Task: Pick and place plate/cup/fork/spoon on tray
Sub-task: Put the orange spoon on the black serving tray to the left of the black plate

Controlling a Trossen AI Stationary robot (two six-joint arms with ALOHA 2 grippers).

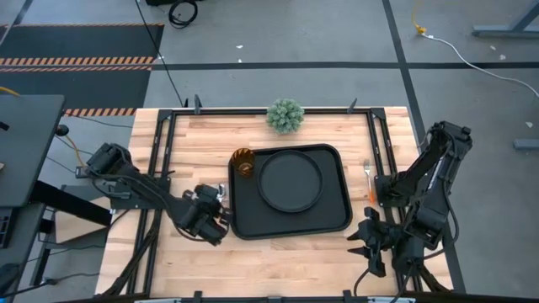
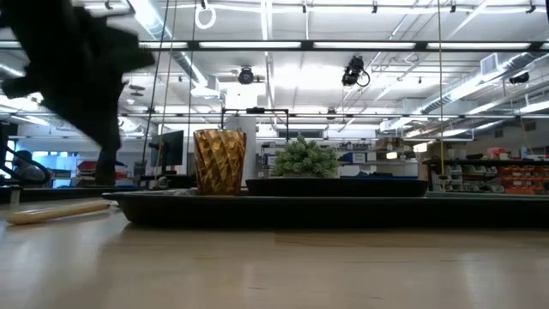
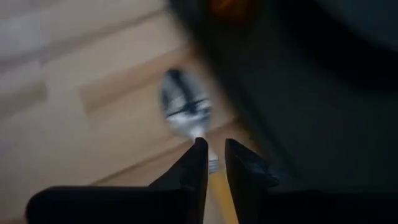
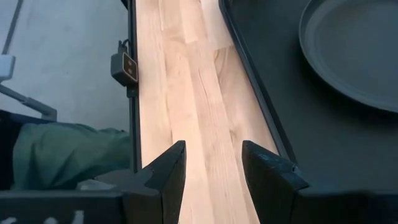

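On a wooden table (image 1: pixel 278 252), the left gripper (image 3: pixel 213 163) hovers over the spoon's (image 3: pixel 186 112) yellow handle beside the tray (image 1: pixel 337 220); the right gripper's (image 4: pixel 212 163) jaws are spread.

Large black rectangular tray (image 1: pixel 337 220) flat on the wood table, round black plate (image 1: pixel 290 181) lying inside it, amber ribbed plastic cup (image 1: pixel 243 161) upright at its far-left corner, orange-handled fork (image 1: pixel 369 182) flat just right of the tray, yellow-handled silver spoon (image 3: pixel 185 112) flat beside the tray's left edge

The left end effector (image 1: pixel 210 220) reaches low with fingers nearly closed, while the right end effector (image 1: pixel 368 244) waits with fingers apart.
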